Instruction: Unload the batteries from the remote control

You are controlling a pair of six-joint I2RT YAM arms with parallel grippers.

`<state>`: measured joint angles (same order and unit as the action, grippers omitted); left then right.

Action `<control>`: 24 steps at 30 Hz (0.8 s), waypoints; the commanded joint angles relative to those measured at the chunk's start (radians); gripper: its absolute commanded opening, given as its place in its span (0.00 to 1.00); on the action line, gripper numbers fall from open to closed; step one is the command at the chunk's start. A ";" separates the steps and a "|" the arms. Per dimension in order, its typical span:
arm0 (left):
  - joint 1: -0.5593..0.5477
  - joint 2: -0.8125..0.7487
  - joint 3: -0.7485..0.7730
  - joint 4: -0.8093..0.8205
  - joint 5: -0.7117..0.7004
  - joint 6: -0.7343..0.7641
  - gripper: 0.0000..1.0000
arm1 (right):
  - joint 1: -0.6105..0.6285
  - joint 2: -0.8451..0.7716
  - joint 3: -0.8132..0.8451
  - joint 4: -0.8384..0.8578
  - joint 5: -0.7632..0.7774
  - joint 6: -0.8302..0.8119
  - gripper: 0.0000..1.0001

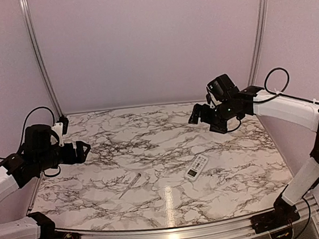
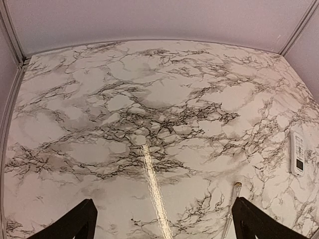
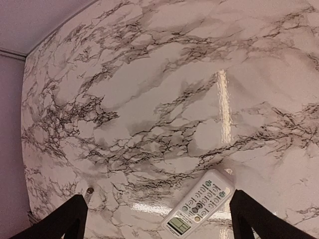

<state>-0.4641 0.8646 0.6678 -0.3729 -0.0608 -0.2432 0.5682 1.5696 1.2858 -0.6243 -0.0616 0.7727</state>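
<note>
The remote control (image 1: 196, 167) is a small white handset lying flat on the marble table, screen and buttons facing up. It shows again at the right edge of the left wrist view (image 2: 297, 153) and low in the right wrist view (image 3: 199, 204). No batteries are in view. My left gripper (image 1: 83, 151) hovers open above the table's left side, far from the remote, its dark fingertips (image 2: 70, 225) wide apart. My right gripper (image 1: 199, 115) hangs open high over the back right, with the remote below and between its fingertips (image 3: 254, 219).
A thin pale grey stick (image 1: 130, 186) lies left of the remote near the table's front; its tip shows beside the left gripper's right finger (image 2: 234, 196) and beside the right gripper's left finger (image 3: 88, 192). Pink walls and metal rails (image 1: 38, 52) close in the table.
</note>
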 commanded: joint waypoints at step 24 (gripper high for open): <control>-0.002 -0.097 -0.015 -0.056 -0.173 -0.027 0.99 | 0.037 0.189 0.064 -0.269 -0.008 0.152 0.98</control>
<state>-0.4641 0.7582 0.6643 -0.4061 -0.2447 -0.2779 0.5755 1.7054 1.2991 -0.8005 -0.0738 0.8684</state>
